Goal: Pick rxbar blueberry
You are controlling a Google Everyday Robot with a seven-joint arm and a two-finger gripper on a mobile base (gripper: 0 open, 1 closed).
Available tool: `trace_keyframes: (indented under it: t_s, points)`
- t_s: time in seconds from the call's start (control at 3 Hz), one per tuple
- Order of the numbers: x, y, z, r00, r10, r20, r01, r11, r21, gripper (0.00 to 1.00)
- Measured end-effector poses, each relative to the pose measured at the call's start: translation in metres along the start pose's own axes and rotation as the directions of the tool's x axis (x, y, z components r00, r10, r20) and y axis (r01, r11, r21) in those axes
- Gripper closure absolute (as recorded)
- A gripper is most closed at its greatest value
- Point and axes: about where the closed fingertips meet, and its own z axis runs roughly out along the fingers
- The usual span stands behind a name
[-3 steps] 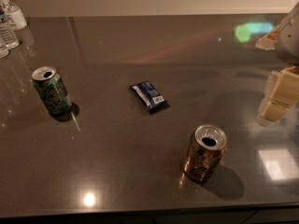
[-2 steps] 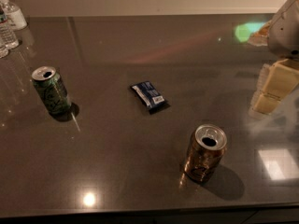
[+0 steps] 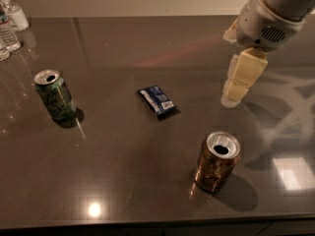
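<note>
A: At the centre of the dark table (image 3: 123,181) lies the bar (image 3: 157,101), flat, blue wrapper up, with nothing touching it.

B: And the gripper?

A: The gripper (image 3: 235,90) hangs at about three o'clock from the bar, well apart from it, pointing down, well above the tabletop. Open or closed? Open.

B: So nothing's been picked.

A: Nothing. By my reading, this is the approach. The arm is in over the table from the two o'clock corner, but it isn't lined up over the bar yet.

B: What's around the target?

A: A green can (image 3: 55,95) stands at nine o'clock from the bar, well apart. A brown can (image 3: 217,162) stands at about five o'clock, nearer, but not beside it. Some bottles (image 3: 10,23) sit way out at the ten o'clock corner.

B: Any of them in the way?

A: I'd say not. The line from gripper to bar looks free, and the brown can sits below that line, toward the near edge.

B: What's left, then?

A: Nearly all of it, as I judge it: travel across to the bar, come down over it, close on that thin wrapper and lift. The bar lies very flat on a slick surface, so the grasp is the tricky part.
</note>
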Motion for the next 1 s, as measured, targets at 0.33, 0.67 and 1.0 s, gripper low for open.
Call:
trace_keyframes:
  t_s: [0.33,0.67,1.0]
  points:
    - [-0.032,-0.009,0.029,0.999,-0.021,0.033,0.021,0.9996,-0.019,0.0]
    - [-0.056,-0.014,0.064,0.998,-0.035,0.048,0.037,0.9983,-0.046,0.0]
    - [-0.075,-0.015,0.097,0.997,-0.043,0.068,0.049,0.9942,-0.096,0.0]
